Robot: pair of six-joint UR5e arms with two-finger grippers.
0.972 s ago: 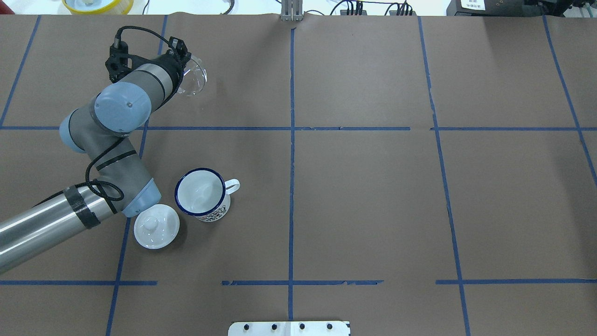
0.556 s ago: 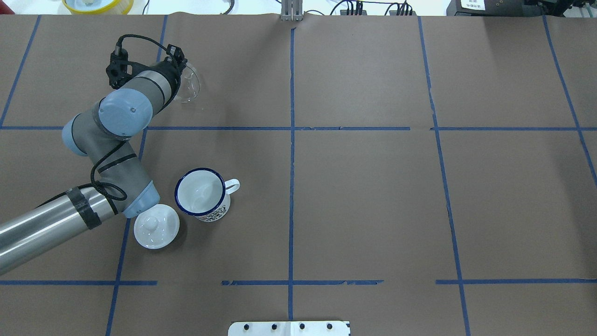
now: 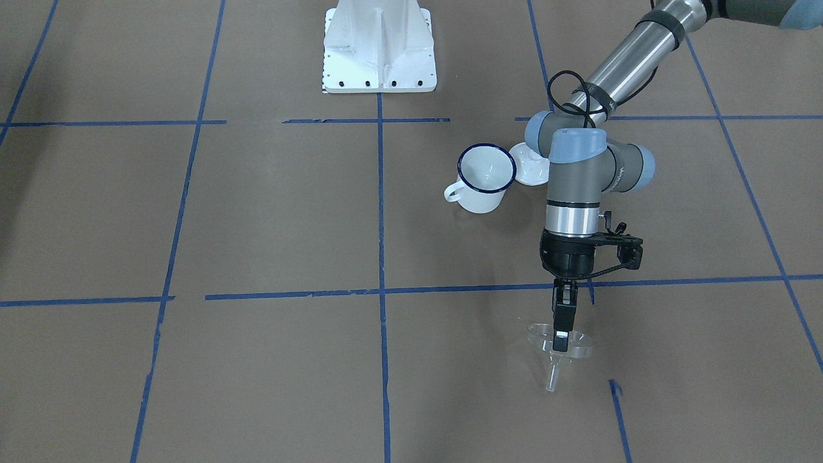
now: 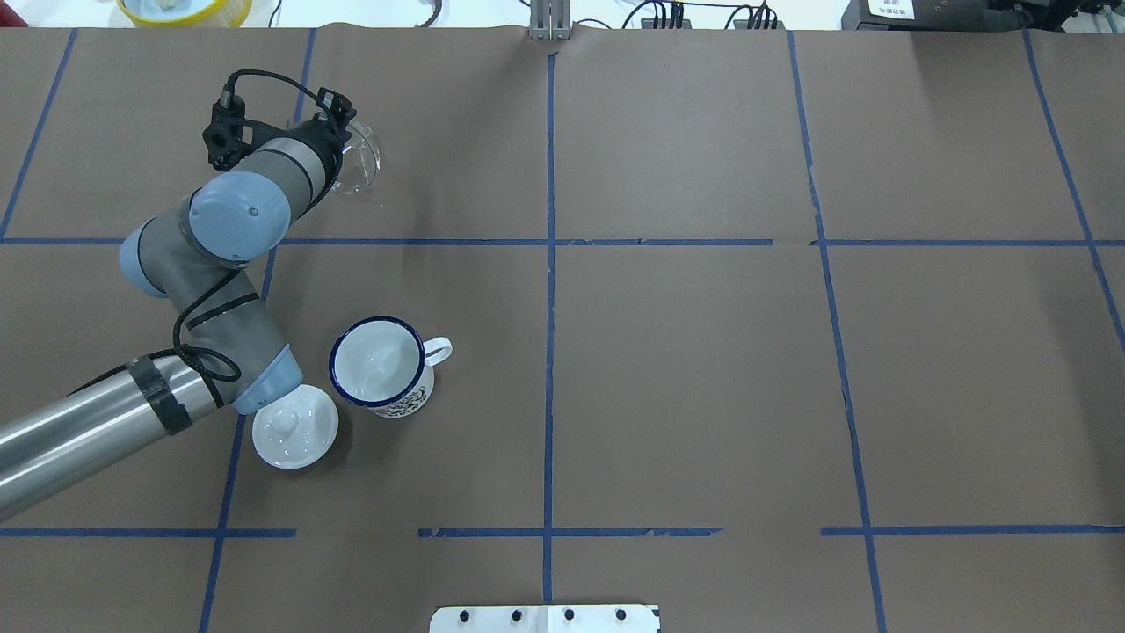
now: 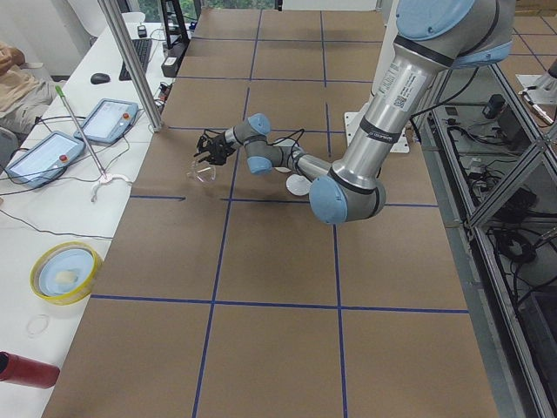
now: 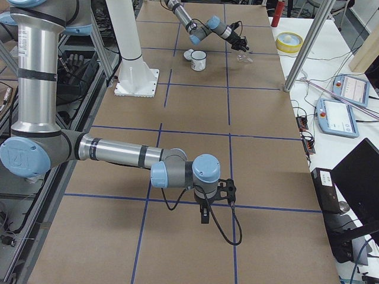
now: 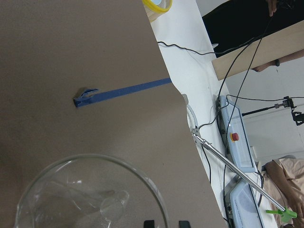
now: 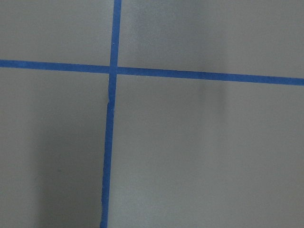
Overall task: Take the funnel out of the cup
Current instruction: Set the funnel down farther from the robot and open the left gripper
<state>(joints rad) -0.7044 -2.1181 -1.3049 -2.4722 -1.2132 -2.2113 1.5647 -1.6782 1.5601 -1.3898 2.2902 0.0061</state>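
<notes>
The clear funnel (image 3: 545, 345) is out of the cup and lies on its side on the brown table far from the robot. My left gripper (image 3: 561, 341) is opening to let go of its rim. The funnel also shows in the overhead view (image 4: 362, 163) beside the left gripper (image 4: 347, 139), and in the left wrist view (image 7: 90, 194) with the rim between the fingertips (image 7: 149, 223). The white cup (image 4: 382, 365) with a dark blue rim stands upright and empty near the left arm's elbow. The right gripper (image 6: 204, 216) hovers over bare table; I cannot tell whether it is open or shut.
A white round lid (image 4: 294, 426) with a knob lies next to the cup, under the left forearm. The robot's white base plate (image 3: 379, 51) sits at the near table edge. A yellow bowl (image 4: 185, 9) and cables lie beyond the far edge.
The left gripper with the funnel has shifted slightly left and looks lower than a second ago. The cup and the lid have not moved.
</notes>
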